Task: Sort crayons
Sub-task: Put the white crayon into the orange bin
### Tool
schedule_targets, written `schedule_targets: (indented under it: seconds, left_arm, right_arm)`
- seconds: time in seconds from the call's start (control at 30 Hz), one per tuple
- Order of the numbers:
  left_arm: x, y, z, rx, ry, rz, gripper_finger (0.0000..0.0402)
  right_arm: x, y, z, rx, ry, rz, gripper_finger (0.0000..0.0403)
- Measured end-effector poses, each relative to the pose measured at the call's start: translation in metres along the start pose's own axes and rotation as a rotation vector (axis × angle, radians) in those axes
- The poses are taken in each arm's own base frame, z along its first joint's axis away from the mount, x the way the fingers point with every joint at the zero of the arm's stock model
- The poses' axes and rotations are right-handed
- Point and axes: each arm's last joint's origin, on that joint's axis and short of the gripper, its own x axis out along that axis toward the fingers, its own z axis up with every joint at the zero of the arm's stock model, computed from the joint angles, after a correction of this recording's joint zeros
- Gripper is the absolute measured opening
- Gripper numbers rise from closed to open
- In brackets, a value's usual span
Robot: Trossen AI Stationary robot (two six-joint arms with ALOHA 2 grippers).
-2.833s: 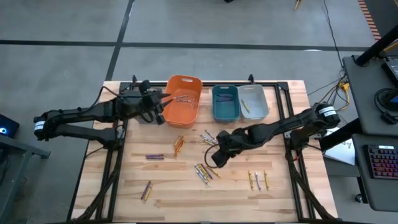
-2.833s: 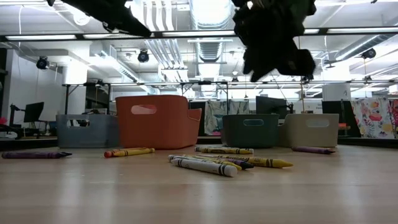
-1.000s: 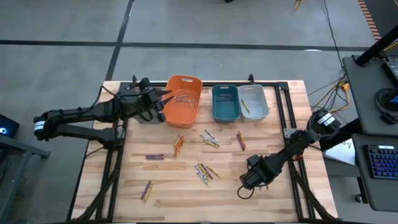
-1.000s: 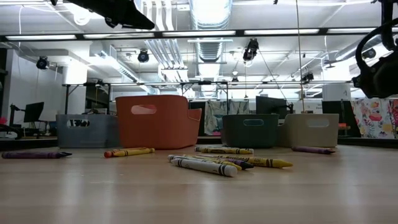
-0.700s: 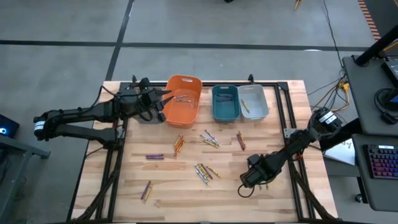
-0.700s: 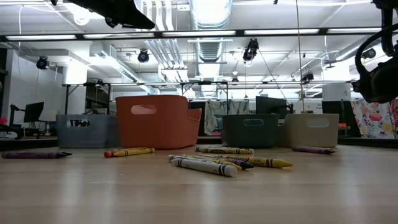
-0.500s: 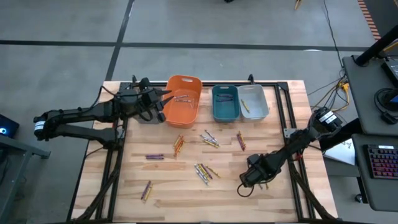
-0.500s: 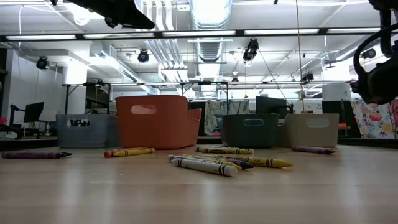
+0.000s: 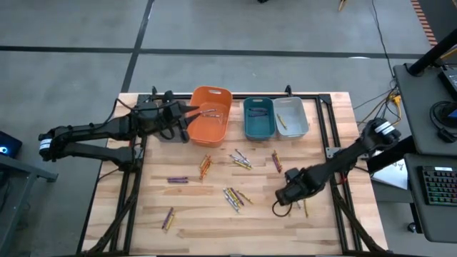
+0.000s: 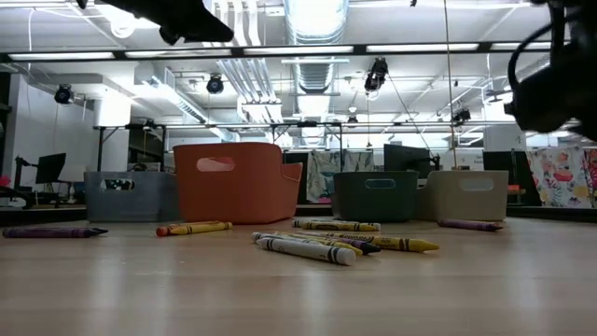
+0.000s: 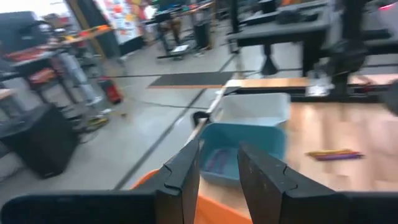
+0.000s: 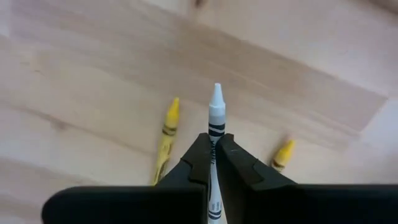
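Note:
My right gripper [image 9: 284,197] is over the table's near right part, pointing down, shut on a white crayon [image 12: 215,109]. Two yellow crayons [image 12: 166,134] [image 12: 283,154] lie on the wood below it. More crayons lie loose on the table: an orange group [image 9: 206,165], a purple one [image 9: 178,180], a mixed heap [image 9: 233,196] and a pair [image 9: 168,218] at the near left. My left gripper [image 11: 217,171] stays level above the orange bin's left rim [image 9: 191,121], open, with nothing between its fingers. My right gripper pinches the white crayon's paper-wrapped shaft [image 12: 212,138] between its two fingers, coming from above. The crayon lies level, and its pointed tip [image 12: 216,92] sticks out past the fingers. It appears to be lifted just clear of the table.
Along the far edge stand an orange bin [image 9: 209,114], a teal bin [image 9: 258,118] and a pale grey bin [image 9: 290,116], each with crayons inside. A dark grey bin [image 10: 131,194] sits left of the orange one. Bare wood lies at the table's near middle.
My right gripper has shut on the white crayon between the two yellow ones. It has then risen a little and moved toward the far edge with it. The yellow crayons stay on the table.

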Motion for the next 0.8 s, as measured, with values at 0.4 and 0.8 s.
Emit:
schedule_targets:
  seconds: [0.4, 0.8]
  left_arm:
    - [-0.001, -0.006, 0.001, -0.09, -0.012, -0.092, 0.0091]
    - [-0.007, -0.02, 0.003, -0.128, -0.018, -0.166, 0.0091]
  right_arm:
    - [-0.06, -0.003, 0.054, -0.16, -0.406, 0.298, 0.001]
    - [-0.089, 0.014, 0.137, -0.444, -0.677, 0.515, 0.001]
